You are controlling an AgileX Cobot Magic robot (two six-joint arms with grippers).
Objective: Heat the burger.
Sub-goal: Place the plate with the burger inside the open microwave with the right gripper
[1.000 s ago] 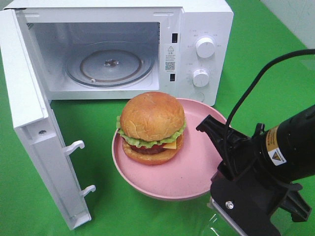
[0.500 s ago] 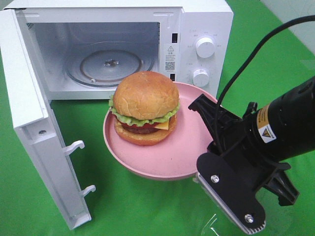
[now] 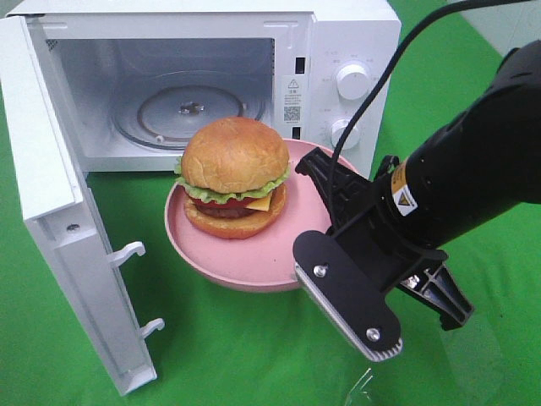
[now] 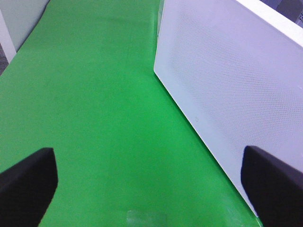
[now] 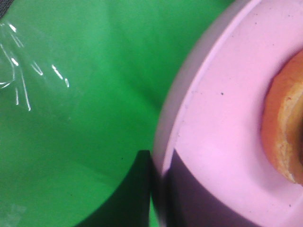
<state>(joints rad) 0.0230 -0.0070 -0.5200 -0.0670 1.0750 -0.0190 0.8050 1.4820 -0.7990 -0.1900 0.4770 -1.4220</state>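
One burger (image 3: 234,173), glossy bun over lettuce, tomato, cheese and patty, is sitting on the pink plate (image 3: 211,269) before the open microwave (image 3: 347,34); the right gripper (image 3: 316,169) is angling down, clamping the plate's rim. Left wrist view: the left gripper (image 4: 151,189) is gaping wide above green cloth (image 4: 94,94). Right wrist view: fingers (image 5: 139,189) are pinching that rim

One burger (image 3: 234,176) and one pink plate (image 3: 254,258) are counted. One microwave (image 3: 355,34) is seen, with one door (image 3: 51,194), one glass turntable (image 3: 182,114) and two knobs: an upper knob (image 3: 352,81) and a lower knob (image 3: 340,128). Two latch hooks are counted on the door: an upper hook (image 3: 128,251) and a lower hook (image 3: 152,326). Two end effectors are shown: the left end effector (image 4: 151,189) and the right end effector (image 3: 319,173). One green surface (image 3: 237,347) is present.
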